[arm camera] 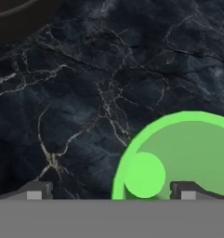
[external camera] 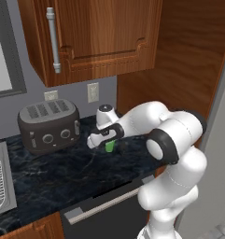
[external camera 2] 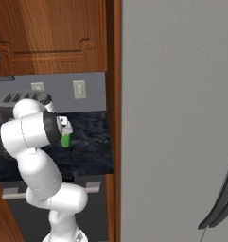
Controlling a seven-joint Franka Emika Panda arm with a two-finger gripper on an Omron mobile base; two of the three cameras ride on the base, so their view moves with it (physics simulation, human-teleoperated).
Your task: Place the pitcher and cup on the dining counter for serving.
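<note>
Hand view looks straight down into the cup (arm camera: 178,153), its green rim under the right fingertip (arm camera: 187,189) – the gripper (arm camera: 111,191) stands wide apart, holding nothing, offset to the cup's left. From the left base view the cup (external camera: 109,146) sits on the worktop (external camera: 48,172) towards its back right corner, right of the toaster (external camera: 48,123). It looks light, stiff and smooth – probably easy to tip. I'd centre over it, then pinch across the tapered wall just below the rim.
</note>
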